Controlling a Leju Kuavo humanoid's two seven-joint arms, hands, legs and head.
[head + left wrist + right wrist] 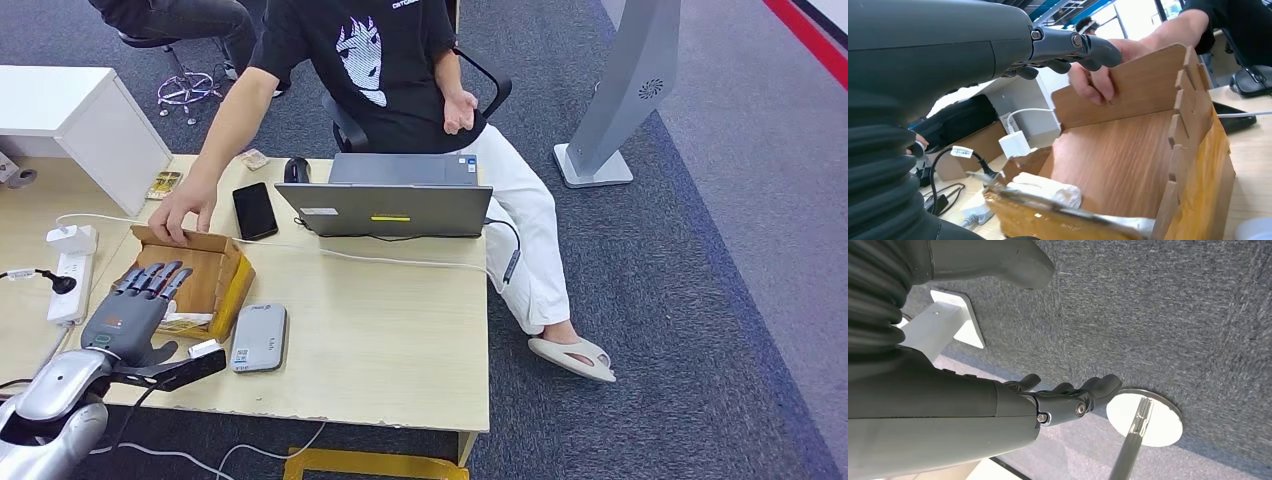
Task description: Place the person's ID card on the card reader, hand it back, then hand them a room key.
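An open brown box (205, 275) stands at the table's left, with a white wrapped item (1048, 187) at its near end. My left hand (135, 310) hovers flat over the box's near left corner, its fingers (1088, 50) stretched out and holding nothing. The person's hand (185, 215) rests on the box's far wall (1148, 80). A grey card reader (260, 338) lies flat just right of the box. My right hand (1068, 400) hangs over the grey carpet with outstretched fingers and nothing in them.
A black phone (254, 210) and an open laptop (390, 200) lie beyond the reader, with a white cable across the table. A power strip (68, 280) sits left of the box. The person sits at the far side. A round stand base (1145, 417) is on the floor.
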